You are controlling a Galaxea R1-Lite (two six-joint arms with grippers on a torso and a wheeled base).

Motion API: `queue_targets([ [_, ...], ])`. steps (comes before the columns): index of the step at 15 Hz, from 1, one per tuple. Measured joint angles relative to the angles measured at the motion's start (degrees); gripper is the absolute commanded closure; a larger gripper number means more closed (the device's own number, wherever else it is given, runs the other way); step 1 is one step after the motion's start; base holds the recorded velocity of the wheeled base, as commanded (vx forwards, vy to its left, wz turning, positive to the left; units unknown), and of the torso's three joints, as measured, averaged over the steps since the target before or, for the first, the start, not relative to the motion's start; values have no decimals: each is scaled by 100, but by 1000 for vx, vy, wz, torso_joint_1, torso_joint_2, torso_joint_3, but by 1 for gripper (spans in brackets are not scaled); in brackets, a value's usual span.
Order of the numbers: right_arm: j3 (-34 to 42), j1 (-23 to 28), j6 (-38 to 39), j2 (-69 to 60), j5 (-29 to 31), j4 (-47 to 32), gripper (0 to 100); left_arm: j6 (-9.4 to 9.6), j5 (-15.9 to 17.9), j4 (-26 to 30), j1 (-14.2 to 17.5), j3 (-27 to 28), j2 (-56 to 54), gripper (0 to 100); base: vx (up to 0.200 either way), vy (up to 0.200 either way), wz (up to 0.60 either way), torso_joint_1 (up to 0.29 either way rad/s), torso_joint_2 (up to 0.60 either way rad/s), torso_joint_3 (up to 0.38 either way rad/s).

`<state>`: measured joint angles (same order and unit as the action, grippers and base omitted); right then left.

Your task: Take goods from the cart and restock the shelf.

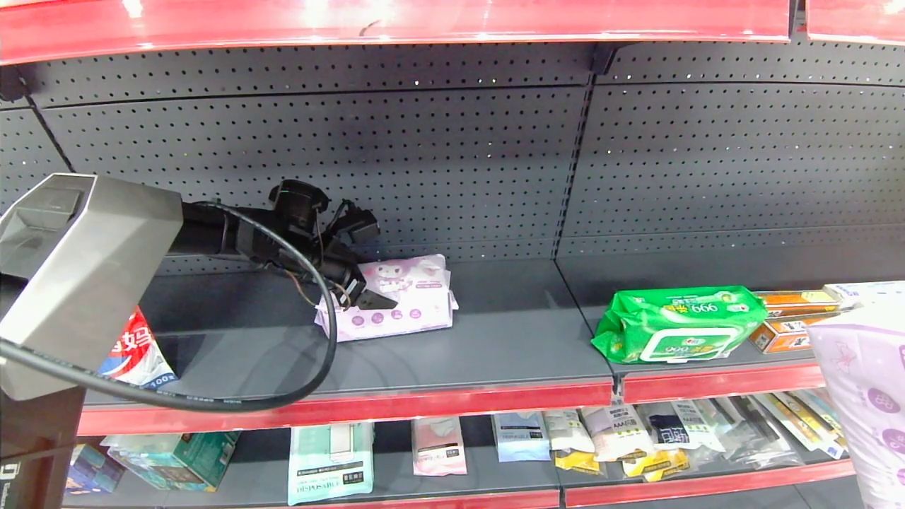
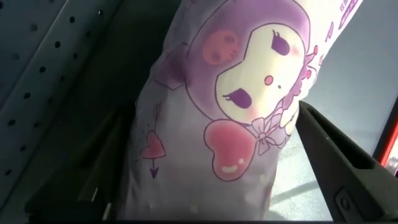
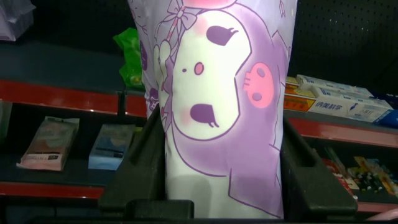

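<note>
A purple wipes pack (image 1: 406,297) with a cartoon face lies on the grey shelf board (image 1: 495,339), near the pegboard back. My left gripper (image 1: 360,293) is at its left end. In the left wrist view the same pack (image 2: 249,93) sits between the two fingers (image 2: 336,162) of the left gripper (image 2: 211,118), which is open. A second purple wipes pack (image 1: 866,403) hangs in front of the shelf at the far right. In the right wrist view my right gripper (image 3: 217,137) is shut on this second pack (image 3: 224,93), holding it upright.
A green wipes pack (image 1: 672,322) lies on the shelf to the right, with orange boxes (image 1: 792,318) beside it. A red-and-white bag (image 1: 134,350) stands at the left end. Several packets fill the lower shelf (image 1: 636,431). Bare board lies between the purple and green packs.
</note>
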<state>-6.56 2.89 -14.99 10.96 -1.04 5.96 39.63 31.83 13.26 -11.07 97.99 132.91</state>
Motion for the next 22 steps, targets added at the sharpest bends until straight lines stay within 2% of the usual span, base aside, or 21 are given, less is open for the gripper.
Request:
queue_targets([
  [1,0,0,5,0,0,0,100,0,0,1,0,0,7,0,0,0,0,0,0,0],
  [2,2,0,0,0,0,0,100,7,2,1,0,0,11,100,0,0,0,0,0,0],
  [6,52,0,5,1,6,0,100,46,16,23,2,-22,22,100,0,0,0,0,0,0],
  [7,56,0,5,1,9,-2,100,106,30,41,2,-33,16,100,0,0,0,0,0,0],
  [12,87,0,6,4,17,0,100,585,383,848,24,-107,-193,100,0,0,0,0,0,0],
  [13,96,0,6,9,17,0,100,655,449,870,52,-113,-234,100,0,0,0,0,0,0],
  [15,105,0,9,20,26,0,100,967,519,901,151,-168,-301,100,0,0,0,0,0,0],
  [16,107,0,6,26,28,-2,100,1051,536,905,187,-262,-351,100,0,0,0,0,0,0],
  [20,133,0,6,41,28,0,100,1325,610,866,223,-819,-623,100,0,0,0,0,0,0],
  [22,135,0,9,44,26,0,100,1390,616,850,223,-1102,-786,100,0,0,0,0,0,0],
])
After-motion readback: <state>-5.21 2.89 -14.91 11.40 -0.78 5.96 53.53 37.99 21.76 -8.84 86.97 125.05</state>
